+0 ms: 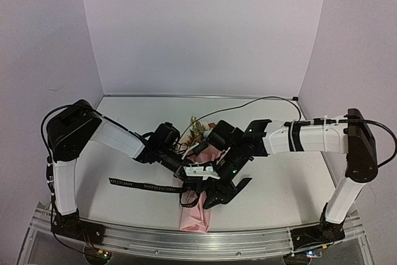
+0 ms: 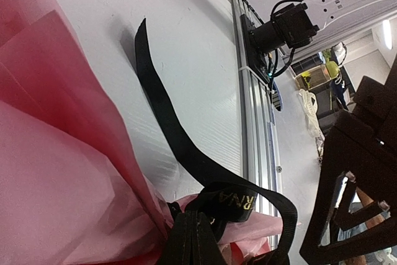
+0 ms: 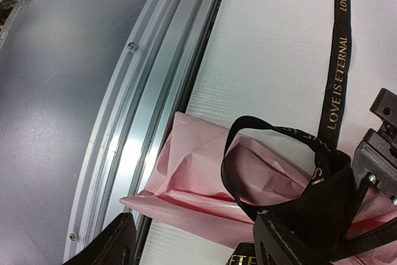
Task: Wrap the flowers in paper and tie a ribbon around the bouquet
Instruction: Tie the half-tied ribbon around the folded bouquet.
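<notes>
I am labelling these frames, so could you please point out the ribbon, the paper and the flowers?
ribbon point(image 3: 338, 60), right wrist view, on its straight lettered stretch.
paper point(image 3: 192, 159), right wrist view, on the creased pink end.
flowers point(image 1: 197, 127), top external view, on the pale blooms.

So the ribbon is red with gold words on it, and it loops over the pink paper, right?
Not red. The ribbon is black, with gold words on it, and it loops over the pink paper. The right wrist view shows this clearly.
</notes>
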`<state>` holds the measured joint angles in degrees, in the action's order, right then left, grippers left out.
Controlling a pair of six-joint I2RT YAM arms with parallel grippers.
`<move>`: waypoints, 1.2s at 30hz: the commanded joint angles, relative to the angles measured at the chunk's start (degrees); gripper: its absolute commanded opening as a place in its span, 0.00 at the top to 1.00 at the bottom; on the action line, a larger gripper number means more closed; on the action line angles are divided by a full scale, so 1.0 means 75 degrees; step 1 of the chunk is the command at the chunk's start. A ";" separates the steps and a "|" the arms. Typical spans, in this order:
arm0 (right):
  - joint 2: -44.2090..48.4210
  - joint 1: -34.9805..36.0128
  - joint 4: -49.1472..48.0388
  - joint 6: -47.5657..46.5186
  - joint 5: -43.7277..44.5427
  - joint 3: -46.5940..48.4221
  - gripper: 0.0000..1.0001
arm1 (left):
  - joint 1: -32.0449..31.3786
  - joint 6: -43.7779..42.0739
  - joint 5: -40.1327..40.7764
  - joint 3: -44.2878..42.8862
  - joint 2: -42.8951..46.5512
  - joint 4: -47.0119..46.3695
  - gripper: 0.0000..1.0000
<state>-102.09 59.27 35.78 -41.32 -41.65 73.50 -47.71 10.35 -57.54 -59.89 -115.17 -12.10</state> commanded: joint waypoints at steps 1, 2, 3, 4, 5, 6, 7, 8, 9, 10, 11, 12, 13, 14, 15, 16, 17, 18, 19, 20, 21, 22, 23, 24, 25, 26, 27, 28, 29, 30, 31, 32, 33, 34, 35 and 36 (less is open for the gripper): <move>-0.0193 -0.0004 -0.0023 -0.0510 -0.0072 0.0275 0.35 | -0.0082 -0.0061 -0.0383 0.0092 0.0332 -0.0142 1.00; -0.0238 -0.0001 -0.0038 -0.0557 -0.0052 0.0289 0.35 | -0.0098 -0.0090 -0.0407 0.0067 0.0340 -0.0098 1.00; -0.0287 0.0001 -0.0059 -0.0580 -0.0044 0.0312 0.36 | -0.0122 -0.0127 -0.0391 0.0044 0.0348 -0.0049 1.00; -0.0337 0.0004 -0.0069 -0.0574 -0.0040 0.0361 0.36 | -0.0142 -0.0170 -0.0374 0.0032 0.0366 -0.0022 1.00; -0.0384 0.0004 -0.0083 -0.0564 -0.0033 0.0406 0.36 | -0.0155 -0.0186 -0.0373 0.0012 0.0375 -0.0012 1.00; -0.0432 0.0004 -0.0113 -0.0563 -0.0021 0.0440 0.37 | -0.0167 -0.0183 -0.0369 -0.0016 0.0377 -0.0006 1.00; -0.0475 0.0009 -0.0174 -0.0575 0.0007 0.0450 0.37 | -0.0182 -0.0171 -0.0364 -0.0056 0.0376 0.0006 1.00; -0.0512 0.0013 -0.0245 -0.0583 0.0043 0.0453 0.38 | -0.0198 -0.0164 -0.0369 -0.0101 0.0371 0.0030 1.00; -0.0557 0.0017 -0.0354 -0.0585 0.0117 0.0453 0.38 | -0.0221 -0.0173 -0.0369 -0.0155 0.0348 0.0092 1.00; -0.0600 0.0025 -0.0444 -0.0592 0.0190 0.0453 0.38 | -0.0245 -0.0195 -0.0368 -0.0225 0.0324 0.0146 1.00; -0.0640 0.0022 -0.0522 -0.0613 0.0249 0.0451 0.38 | -0.0266 -0.0207 -0.0358 -0.0277 0.0297 0.0175 1.00; -0.0671 0.0032 -0.0567 -0.0625 0.0286 0.0451 0.38 | -0.0274 -0.0205 -0.0368 -0.0311 0.0270 0.0193 1.00; -0.0710 0.0055 -0.0600 -0.0655 0.0325 0.0448 0.38 | -0.0282 -0.0198 -0.0380 -0.0344 0.0239 0.0217 1.00; -0.0735 0.0068 -0.0616 -0.0719 0.0375 0.0430 0.39 | -0.0285 -0.0207 -0.0383 -0.0387 0.0207 0.0248 1.00; -0.0752 0.0088 -0.0639 -0.0754 0.0433 0.0407 0.39 | -0.0290 -0.0218 -0.0383 -0.0406 0.0185 0.0265 1.00; -0.0767 0.0100 -0.0654 -0.0773 0.0477 0.0385 0.39 | -0.0294 -0.0215 -0.0380 -0.0415 0.0171 0.0262 1.00; -0.0790 0.0116 -0.0671 -0.0814 0.0546 0.0360 0.40 | -0.0297 -0.0195 -0.0383 -0.0417 0.0162 0.0247 1.00; -0.0806 0.0141 -0.0685 -0.0887 0.0610 0.0331 0.42 | -0.0296 -0.0186 -0.0381 -0.0422 0.0163 0.0244 1.00; -0.0817 0.0167 -0.0715 -0.0947 0.0683 0.0285 0.43 | -0.0295 -0.0182 -0.0381 -0.0417 0.0177 0.0240 1.00; -0.0827 0.0194 -0.0746 -0.0996 0.0761 0.0237 0.44 | -0.0295 -0.0175 -0.0376 -0.0411 0.0194 0.0233 1.00; -0.0837 0.0224 -0.0785 -0.1013 0.0845 0.0183 0.45 | -0.0295 -0.0157 -0.0360 -0.0404 0.0218 0.0216 1.00; -0.0837 0.0249 -0.0854 -0.1008 0.0887 0.0121 0.46 | -0.0295 -0.0154 -0.0346 -0.0396 0.0239 0.0210 1.00; -0.0838 0.0274 -0.0920 -0.0981 0.0930 0.0051 0.48 | -0.0295 -0.0156 -0.0325 -0.0387 0.0261 0.0207 1.00; -0.0841 0.0301 -0.0956 -0.0934 0.0955 0.0027 0.50 | -0.0293 -0.0151 -0.0309 -0.0377 0.0266 0.0207 1.00; -0.0838 0.0319 -0.0972 -0.0888 0.0986 0.0004 0.52 | -0.0289 -0.0149 -0.0293 -0.0363 0.0277 0.0207 1.00; -0.0837 0.0343 -0.0980 -0.0847 0.1013 -0.0012 0.55 | -0.0284 -0.0142 -0.0288 -0.0368 0.0284 0.0207 1.00; -0.0837 0.0352 -0.0993 -0.0785 0.1044 -0.0039 0.57 | -0.0284 -0.0149 -0.0286 -0.0362 0.0276 0.0210 1.00; -0.0836 0.0360 -0.1020 -0.0685 0.1081 -0.0070 0.60 | -0.0283 -0.0160 -0.0271 -0.0357 0.0265 0.0219 1.00; -0.0822 0.0366 -0.1047 -0.0607 0.1116 -0.0112 0.63 | -0.0283 -0.0151 -0.0274 -0.0349 0.0255 0.0219 1.00; -0.0805 0.0372 -0.1086 -0.0556 0.1137 -0.0161 0.65 | -0.0284 -0.0141 -0.0272 -0.0329 0.0243 0.0219 1.00; -0.0787 0.0382 -0.1140 -0.0505 0.1177 -0.0227 0.67 | -0.0285 -0.0134 -0.0259 -0.0300 0.0252 0.0206 1.00; -0.0769 0.0397 -0.1189 -0.0462 0.1200 -0.0288 0.69 | -0.0284 -0.0114 -0.0241 -0.0258 0.0268 0.0176 1.00; -0.0753 0.0413 -0.1216 -0.0425 0.1215 -0.0338 0.71 | -0.0283 -0.0086 -0.0235 -0.0219 0.0291 0.0127 1.00; -0.0746 0.0419 -0.1229 -0.0406 0.1225 -0.0386 0.73 | -0.0283 -0.0066 -0.0232 -0.0190 0.0306 0.0099 1.00; -0.0729 0.0429 -0.1231 -0.0393 0.1237 -0.0408 0.76 | -0.0283 -0.0057 -0.0217 -0.0166 0.0335 0.0093 1.00; -0.0713 0.0438 -0.1248 -0.0384 0.1241 -0.0422 0.79 | -0.0283 -0.0057 -0.0202 -0.0149 0.0345 0.0099 1.00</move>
<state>-107.59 61.82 26.92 -45.67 -33.32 71.70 -49.58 10.18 -58.81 -61.14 -115.15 -10.46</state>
